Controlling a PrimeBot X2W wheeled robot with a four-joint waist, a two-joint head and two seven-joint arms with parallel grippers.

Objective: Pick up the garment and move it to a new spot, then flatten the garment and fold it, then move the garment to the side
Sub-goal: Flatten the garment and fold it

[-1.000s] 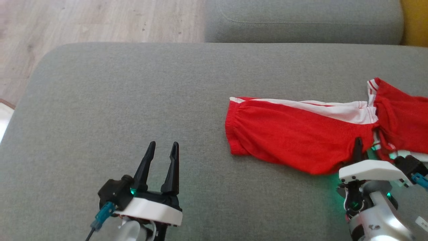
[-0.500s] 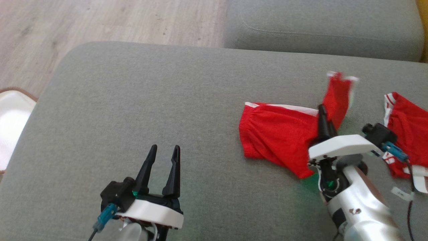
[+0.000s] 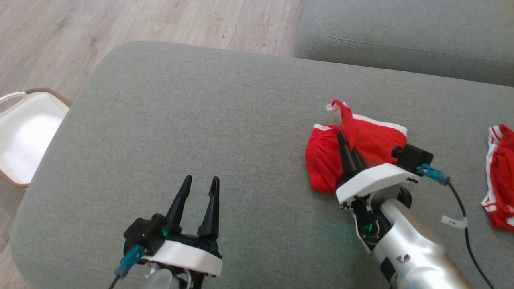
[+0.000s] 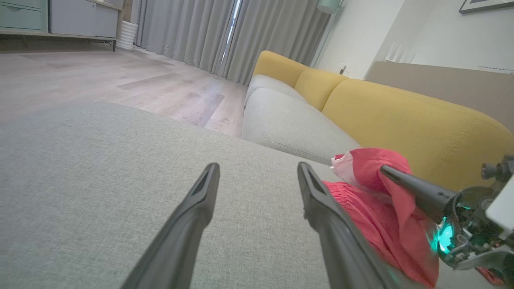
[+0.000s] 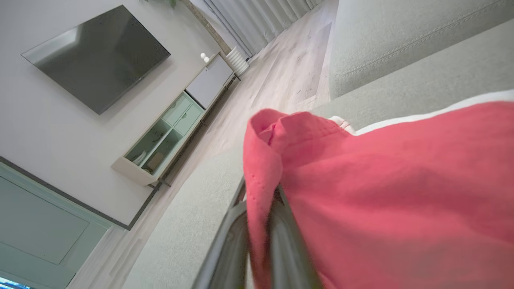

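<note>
The right claw (image 3: 347,142) is clamped on a fold of the red, white-trimmed garment (image 3: 373,140). It holds one corner up in a peak, and the rest lies bunched on the grey sofa cushion (image 3: 200,100), right of centre. The left claw (image 3: 200,180) hovers with fingers spread and nothing between them, well apart from the cloth. At the far right edge lies what looks like another red and white piece (image 3: 502,172), partly cut off.

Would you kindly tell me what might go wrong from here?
The right gripper pinches only a small bunch of the red garment, so the cloth might slip free. The left gripper hangs open, apart from it, so nothing pins the crumpled rest; it may drag across the cushion.
</note>
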